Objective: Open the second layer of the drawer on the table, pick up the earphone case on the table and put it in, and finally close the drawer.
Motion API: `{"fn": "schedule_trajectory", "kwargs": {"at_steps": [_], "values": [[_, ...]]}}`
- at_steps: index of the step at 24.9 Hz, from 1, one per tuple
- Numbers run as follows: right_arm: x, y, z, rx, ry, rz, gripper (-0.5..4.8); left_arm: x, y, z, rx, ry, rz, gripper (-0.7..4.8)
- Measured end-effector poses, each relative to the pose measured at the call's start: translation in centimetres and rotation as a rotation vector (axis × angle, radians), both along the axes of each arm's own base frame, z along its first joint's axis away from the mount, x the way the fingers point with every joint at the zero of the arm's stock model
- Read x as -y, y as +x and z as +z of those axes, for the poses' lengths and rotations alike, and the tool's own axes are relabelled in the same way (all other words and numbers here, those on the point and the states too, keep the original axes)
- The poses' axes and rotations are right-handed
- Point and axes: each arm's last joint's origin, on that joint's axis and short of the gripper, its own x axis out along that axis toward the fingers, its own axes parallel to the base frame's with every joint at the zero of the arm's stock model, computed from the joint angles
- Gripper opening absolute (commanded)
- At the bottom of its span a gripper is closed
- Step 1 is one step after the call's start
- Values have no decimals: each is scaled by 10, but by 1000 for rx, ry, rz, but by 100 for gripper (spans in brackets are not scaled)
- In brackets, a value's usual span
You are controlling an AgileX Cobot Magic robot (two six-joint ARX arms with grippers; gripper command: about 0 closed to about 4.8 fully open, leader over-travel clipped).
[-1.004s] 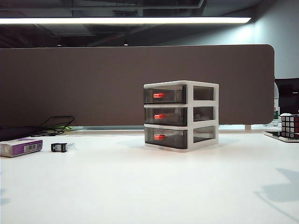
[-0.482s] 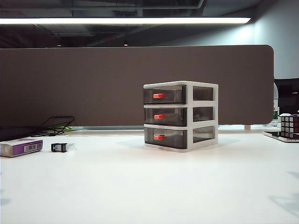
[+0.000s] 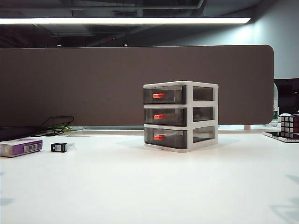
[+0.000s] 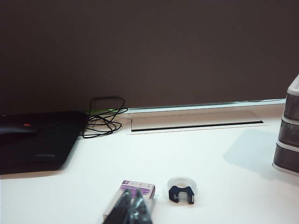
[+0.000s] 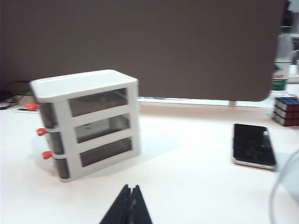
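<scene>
White tabletop [image 3: 140, 186]: beyond our closed right gripper [image 5: 127, 205], the white-framed three-tier smoky plastic drawer [image 5: 86, 121] is fully shut; closed left gripper [image 4: 133, 210] holds nothing, no earphone case visible.

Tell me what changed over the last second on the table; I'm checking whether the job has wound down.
Only the shadow at the table's lower right edge shrank and faded toward the corner in the exterior view. The drawer stays with all three layers shut; the purple box and black clip lie as before. No earphone case shows. The left pincer and right pincer are shut and empty.
</scene>
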Motion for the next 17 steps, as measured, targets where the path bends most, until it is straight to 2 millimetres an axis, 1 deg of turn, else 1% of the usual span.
{"fn": "schedule_trajectory", "kwargs": {"at_steps": [7,11,12,15,17], "values": [[-19,0,0,5,2,31,-5,0,0,-1,-15,-1,-3,-6],[-29,-1,0,10,-24,-39,-5,0,0,-1,-14,0,-4,-6],[-33,-3,1,16,-34,-17,-5,0,0,-1,-10,0,-10,-6],[-36,-4,2,32,-45,12,-5,2,0,0,1,5,-59,-6],[-36,-4,2,30,-45,-8,-5,2,0,0,2,8,-81,-6]]}}
